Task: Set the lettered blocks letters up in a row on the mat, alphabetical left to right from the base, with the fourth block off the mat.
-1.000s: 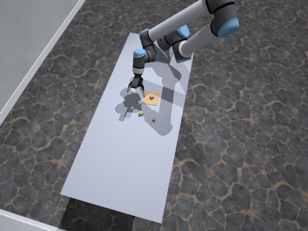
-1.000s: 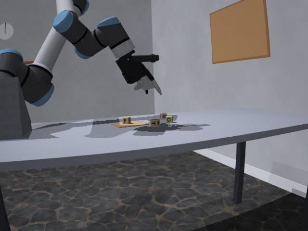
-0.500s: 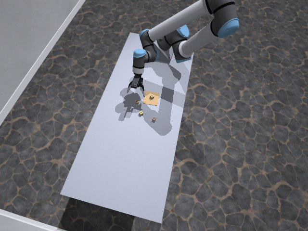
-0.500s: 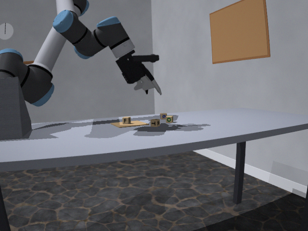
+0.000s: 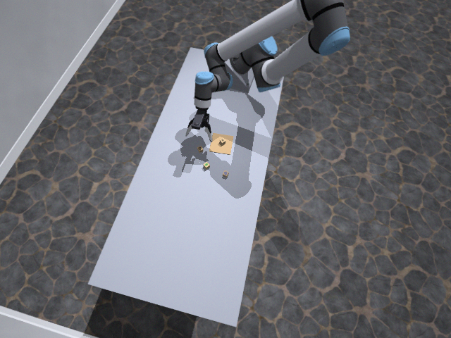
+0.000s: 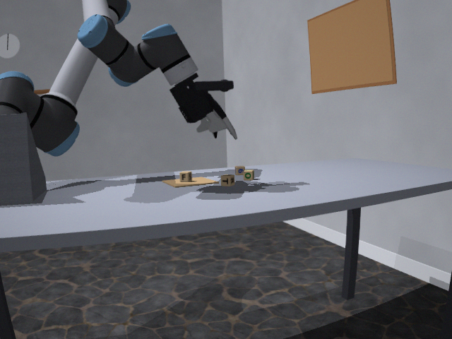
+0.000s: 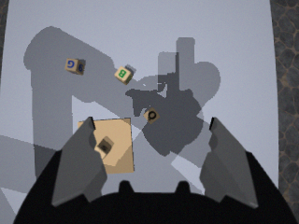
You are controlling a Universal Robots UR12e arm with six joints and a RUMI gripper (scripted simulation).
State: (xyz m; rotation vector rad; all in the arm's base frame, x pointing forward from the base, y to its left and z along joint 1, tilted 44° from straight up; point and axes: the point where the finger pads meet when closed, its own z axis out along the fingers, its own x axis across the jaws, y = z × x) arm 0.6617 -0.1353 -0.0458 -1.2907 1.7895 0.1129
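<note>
A tan mat [image 5: 220, 144] lies on the grey table, and one wooden block [image 5: 221, 141] with a dark top mark that I cannot read stands on it. Three blocks stand off the mat. One has a black round letter on top [image 7: 151, 115], one a green B [image 7: 123, 74], and one a blue G [image 7: 74, 65]. In the exterior view they show as the near block [image 6: 227, 179], the green one [image 6: 248, 174] and the blue one [image 6: 239, 169]. My gripper [image 7: 151, 118] [image 6: 224, 133] hangs open and empty, well above the table, over the black-lettered block and beside the mat.
The arm's base [image 6: 18, 160] stands at the table's far end, behind the mat. The table's long edges run on both sides of the blocks. The arm casts dark shadows over the blocks.
</note>
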